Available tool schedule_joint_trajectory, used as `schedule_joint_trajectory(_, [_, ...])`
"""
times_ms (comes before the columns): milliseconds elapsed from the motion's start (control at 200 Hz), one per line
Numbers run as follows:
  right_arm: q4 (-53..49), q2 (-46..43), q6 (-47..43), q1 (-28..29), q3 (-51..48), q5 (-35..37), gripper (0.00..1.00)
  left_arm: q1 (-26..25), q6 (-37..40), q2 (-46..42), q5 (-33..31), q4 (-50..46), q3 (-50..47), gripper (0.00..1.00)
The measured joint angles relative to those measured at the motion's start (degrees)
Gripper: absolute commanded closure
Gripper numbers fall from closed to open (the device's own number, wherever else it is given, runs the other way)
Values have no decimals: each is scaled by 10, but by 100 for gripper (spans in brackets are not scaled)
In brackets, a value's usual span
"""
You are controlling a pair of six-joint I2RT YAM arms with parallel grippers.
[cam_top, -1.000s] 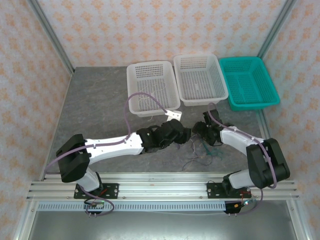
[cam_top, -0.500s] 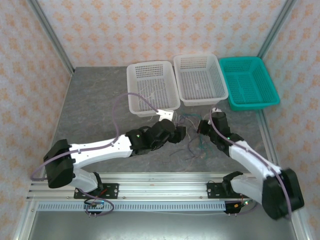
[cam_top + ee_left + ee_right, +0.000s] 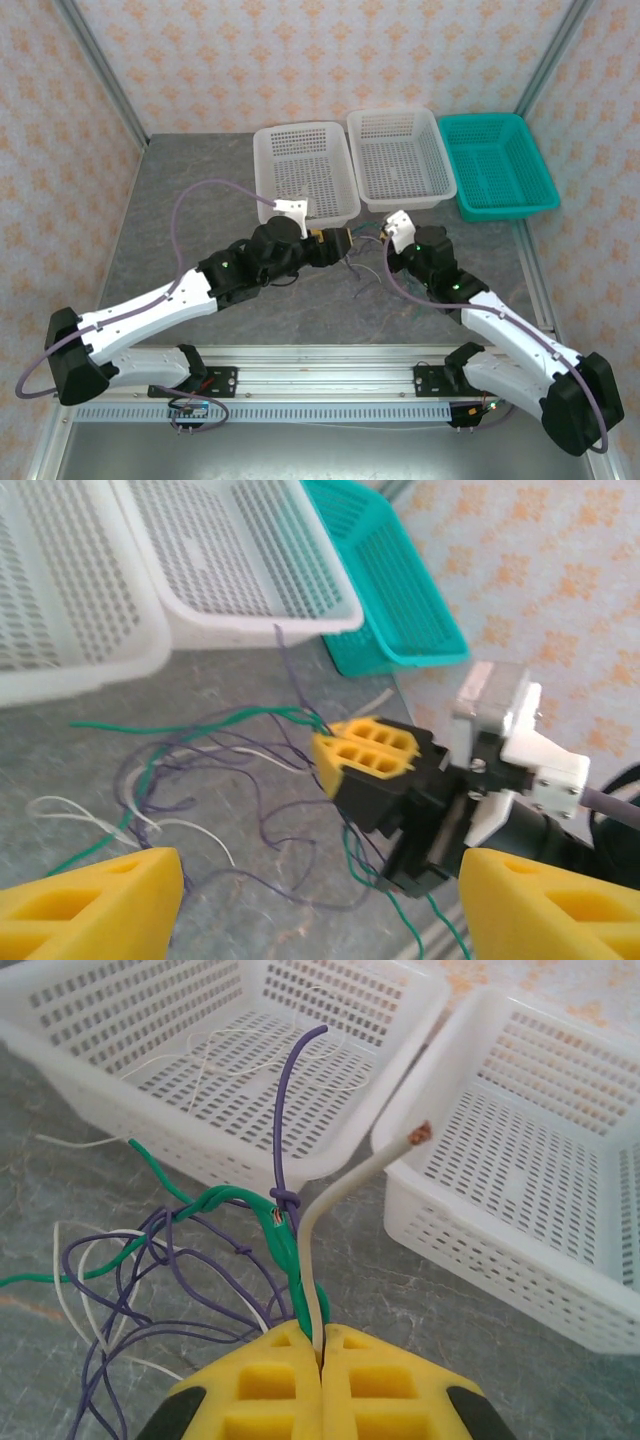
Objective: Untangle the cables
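Two white baskets (image 3: 262, 190) and a teal basket (image 3: 505, 208) sit along the far edge of the worktop (image 3: 190, 200). The cables (image 3: 220, 1198) lie tangled just before the white baskets, between both claws. From above they look thin and hard to see. Up close, the right claw (image 3: 320, 1345) is shut tight on a green and a white cable. The left claw (image 3: 335, 242) gapes wide, holding nothing
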Motion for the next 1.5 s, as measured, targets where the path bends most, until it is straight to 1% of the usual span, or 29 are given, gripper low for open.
schedule_joint_trajectory(30, [-2,1,-5,2,2,-8,100,0,-6,3,8,3,-1,46])
schedule_joint_trajectory(90, [-5,1,-7,3,5,-33,100,3,-12,14,27,14,-1,61])
schedule_joint_trajectory(110, [-5,1,-7,3,6,-42,100,4,-7,18,34,20,-1,65])
schedule_joint_trajectory(175, [-3,2,7,3,7,-79,100,9,17,37,60,51,-1,70])
schedule_joint_trajectory(265, [0,12,38,3,7,-126,100,11,89,62,84,82,-1,71])
schedule_joint_trajectory(380, [1,24,71,3,7,-156,100,16,188,83,110,105,-1,61])
schedule_joint_trajectory(485, [2,25,92,3,7,-167,100,37,244,97,130,122,0,58])
schedule_joint_trajectory(661, [2,23,116,3,7,-170,100,71,281,125,167,143,16,56])
schedule_joint_trajectory(846, [13,23,132,3,7,-171,100,74,287,172,243,193,23,56])
schedule_joint_trajectory(916, [15,22,136,3,7,-171,100,74,286,192,254,205,26,56])
schedule_joint_trajectory(951, [13,21,137,3,7,-170,100,74,283,202,256,210,26,59])
schedule_joint_trajectory(976, [10,21,139,3,7,-169,100,76,283,206,256,213,26,62])
schedule_joint_trajectory(1076, [11,16,141,3,7,-169,100,82,278,214,258,229,26,81])
schedule_joint_trajectory(1156, [14,9,143,3,7,-169,100,86,273,219,253,241,26,88])
schedule_joint_trajectory(1231, [16,8,145,3,7,-169,100,86,271,219,241,245,26,100])
schedule_joint_trajectory(1336, [21,8,151,3,6,-162,100,86,269,219,227,248,25,100])
schedule_joint_trajectory(1351, [23,8,152,3,5,-160,97,87,267,219,226,249,25,100])
schedule_joint_trajectory(1376, [26,8,156,3,3,-155,88,87,262,219,224,249,25,100])
schedule_joint_trajectory(1391, [29,8,162,3,1,-150,85,87,260,219,223,250,25,100])
schedule_joint_trajectory(1426, [35,7,172,3,-3,-138,82,87,251,217,223,251,24,100])
schedule_joint_trajectory(1496, [47,8,207,4,-16,-102,81,89,225,206,221,255,21,100])
